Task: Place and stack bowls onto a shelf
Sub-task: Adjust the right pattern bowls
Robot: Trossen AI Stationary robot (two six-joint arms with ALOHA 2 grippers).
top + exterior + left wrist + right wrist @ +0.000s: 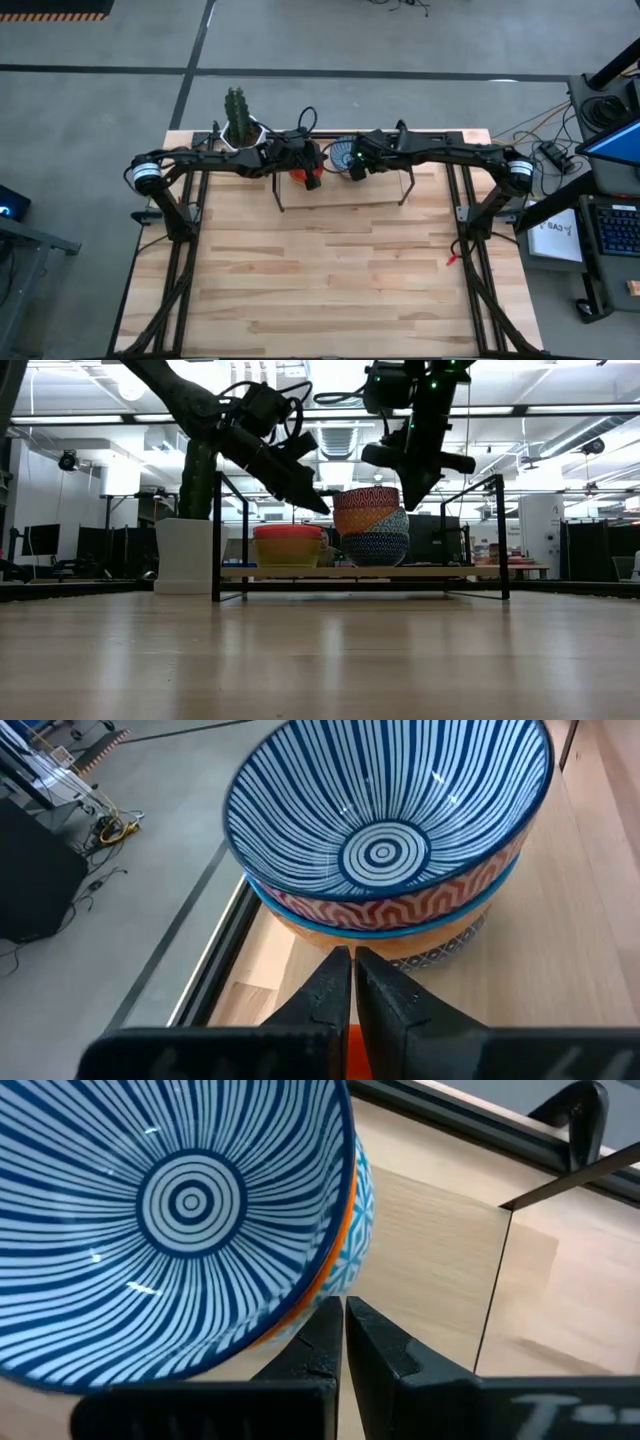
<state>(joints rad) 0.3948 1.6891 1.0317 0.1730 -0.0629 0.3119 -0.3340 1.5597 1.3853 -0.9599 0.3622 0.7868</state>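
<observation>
Seen from above: 2 dark arms reaching inward over the far edge of a pale plank tabletop (330,270), meeting at the shelf (300,571), a low light-wood board on a thin black frame. Left gripper (350,982) poised above the shelf just beside the taller stack, fingers pressed together with only a hairline gap, grasping nothing. Right gripper (343,1335) likewise clenched on empty air, hovering next to the rim of the white bowl with blue radial pattern (170,1210).

On the shelf, 2 stacks side by side. Topmost on the taller stack: the blue-and-white radial bowl, its outside banded in red zigzag; beneath it an orange bowl (366,518), then a blue patterned bowl (390,524) and a dark blue dotted bowl (376,549) at the base. Alongside, a lower stack: an orange-red bowl (288,532) nested over a yellow one (289,548), with a greenish edge showing below.

A cactus in a white pot (241,128) standing at the table's far corner beside the shelf. Partly legible lettering on a white sheet (556,232) at the right-hand desk, too small to read. Beyond the table: grey concrete floor, a keyboard (618,228), cables, and an open workshop with ceiling strip lights and dark monitors.
</observation>
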